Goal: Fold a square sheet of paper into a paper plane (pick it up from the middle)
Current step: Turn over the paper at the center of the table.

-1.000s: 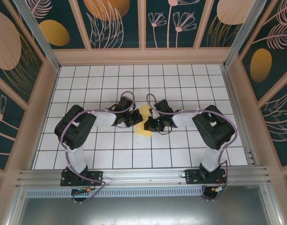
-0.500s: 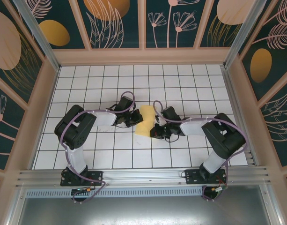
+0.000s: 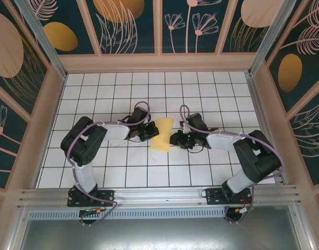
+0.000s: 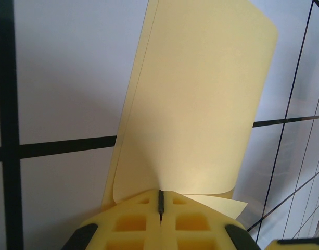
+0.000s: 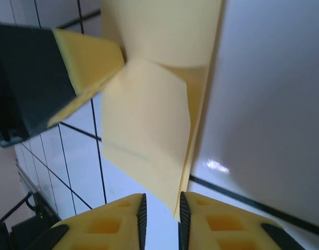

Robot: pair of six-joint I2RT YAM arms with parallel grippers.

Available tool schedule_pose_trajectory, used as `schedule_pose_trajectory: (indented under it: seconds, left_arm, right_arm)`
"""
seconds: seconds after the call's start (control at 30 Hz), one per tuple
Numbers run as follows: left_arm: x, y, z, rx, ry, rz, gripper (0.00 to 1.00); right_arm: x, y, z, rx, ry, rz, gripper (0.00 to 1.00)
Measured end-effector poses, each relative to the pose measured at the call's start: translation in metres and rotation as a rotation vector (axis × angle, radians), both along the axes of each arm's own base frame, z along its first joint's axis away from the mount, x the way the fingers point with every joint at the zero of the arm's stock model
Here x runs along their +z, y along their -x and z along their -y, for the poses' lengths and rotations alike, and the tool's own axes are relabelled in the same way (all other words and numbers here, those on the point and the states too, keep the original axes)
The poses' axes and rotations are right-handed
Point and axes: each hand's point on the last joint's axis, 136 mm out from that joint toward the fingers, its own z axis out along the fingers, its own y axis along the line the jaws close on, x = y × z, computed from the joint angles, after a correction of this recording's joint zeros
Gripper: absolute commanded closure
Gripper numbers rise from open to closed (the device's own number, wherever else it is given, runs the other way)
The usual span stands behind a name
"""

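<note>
The square sheet of paper (image 3: 162, 134) is pale yellow and folded over into an upright, curling strip at the middle of the white grid table (image 3: 123, 94). My left gripper (image 3: 148, 133) is shut on its left edge. In the left wrist view the paper (image 4: 201, 104) rises from the closed yellow pads (image 4: 128, 224). My right gripper (image 3: 175, 139) stands just right of the sheet with its jaws slightly apart. In the right wrist view the sheet's lower corner (image 5: 177, 205) hangs loose between those jaws, close to the right one. No paper plane is in view.
Wooden walls (image 3: 42, 125) close in the table on the left, right and back. An aluminium rail (image 3: 159, 197) runs along the near edge by the arm bases. Free grid tiles lie behind and in front of the paper.
The right arm has drawn back to the right, away from the paper, and its jaws have parted. The left gripper has held still on the sheet.
</note>
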Motion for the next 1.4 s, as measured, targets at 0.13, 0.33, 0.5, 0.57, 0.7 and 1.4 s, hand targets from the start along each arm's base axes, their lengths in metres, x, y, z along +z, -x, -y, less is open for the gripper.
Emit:
schedule_pose_trajectory:
  seconds: [0.13, 0.33, 0.5, 0.57, 0.7, 1.4]
  left_arm:
    - [0.000, 0.000, 0.000, 0.000, -0.002, -0.002, 0.97]
    - [0.000, 0.000, 0.000, 0.006, 0.000, -0.007, 0.97]
    - [0.000, 0.000, 0.000, 0.009, 0.001, -0.010, 0.97]
    - [0.000, 0.000, 0.000, 0.009, 0.001, -0.010, 0.97]
    - [0.000, 0.000, 0.000, 0.011, 0.002, -0.012, 0.97]
    - [0.002, 0.001, -0.002, 0.020, -0.002, -0.010, 0.97]
  right_arm:
    - [0.001, -0.013, -0.002, -0.033, -0.014, -0.005, 0.68]
    - [-0.013, -0.021, 0.001, -0.073, -0.001, -0.049, 0.67]
    - [-0.019, -0.023, -0.001, -0.085, -0.009, -0.065, 0.68]
    - [-0.018, -0.024, -0.003, -0.086, -0.018, -0.065, 0.68]
    - [-0.018, -0.025, -0.006, -0.087, -0.035, -0.072, 0.68]
    - [-0.013, -0.034, -0.016, -0.130, -0.083, -0.088, 0.68]
